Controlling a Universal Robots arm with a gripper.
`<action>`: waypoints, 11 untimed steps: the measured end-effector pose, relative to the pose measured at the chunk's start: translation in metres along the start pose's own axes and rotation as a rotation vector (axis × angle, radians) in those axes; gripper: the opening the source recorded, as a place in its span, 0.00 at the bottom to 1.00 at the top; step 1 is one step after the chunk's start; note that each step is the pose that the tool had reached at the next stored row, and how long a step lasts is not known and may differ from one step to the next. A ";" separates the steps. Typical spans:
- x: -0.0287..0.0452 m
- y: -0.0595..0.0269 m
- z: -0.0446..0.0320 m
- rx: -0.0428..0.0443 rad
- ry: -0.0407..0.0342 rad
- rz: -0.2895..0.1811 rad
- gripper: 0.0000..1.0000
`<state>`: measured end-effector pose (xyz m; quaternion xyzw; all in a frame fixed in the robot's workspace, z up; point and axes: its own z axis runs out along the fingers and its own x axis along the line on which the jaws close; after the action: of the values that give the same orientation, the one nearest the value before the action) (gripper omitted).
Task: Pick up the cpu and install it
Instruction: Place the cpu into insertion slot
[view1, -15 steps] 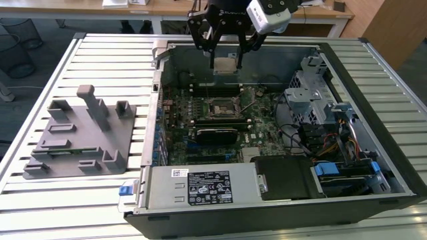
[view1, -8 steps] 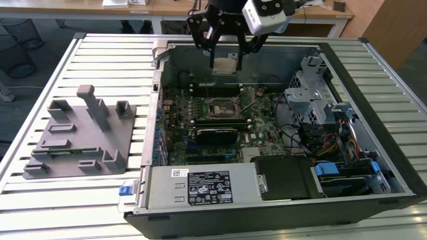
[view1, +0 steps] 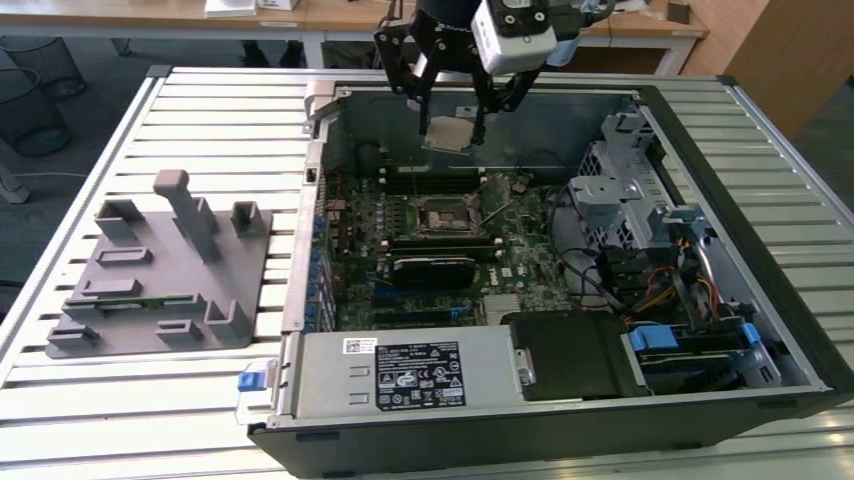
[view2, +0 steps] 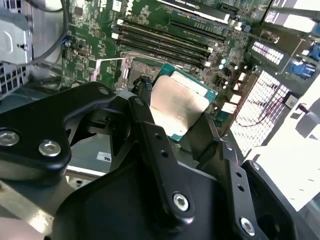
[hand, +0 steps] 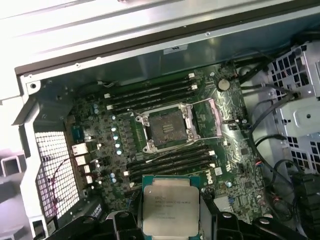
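End effector (view1: 451, 128) grips one cpu (hand: 170, 210) over motherboard (view1: 523, 262).

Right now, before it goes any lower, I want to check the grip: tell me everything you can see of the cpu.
The cpu is a flat square chip with a silvery-grey metal top bearing faint print, set on a green rim. The gripper holds it by two opposite edges, metal top up, in the air inside the open computer case, above the motherboard. It is not seated: the socket lies open and empty, apart from it.
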<state>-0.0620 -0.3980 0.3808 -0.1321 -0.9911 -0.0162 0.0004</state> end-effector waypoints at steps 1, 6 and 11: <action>0.0000 0.0000 0.0001 0.0006 -0.0005 0.013 0.54; 0.0000 0.0001 0.0007 0.0027 -0.0034 0.081 0.54; 0.0001 0.0002 0.0015 0.0036 -0.0060 0.151 0.54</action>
<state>-0.0620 -0.3978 0.3793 -0.2064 -0.9784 -0.0139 -0.0012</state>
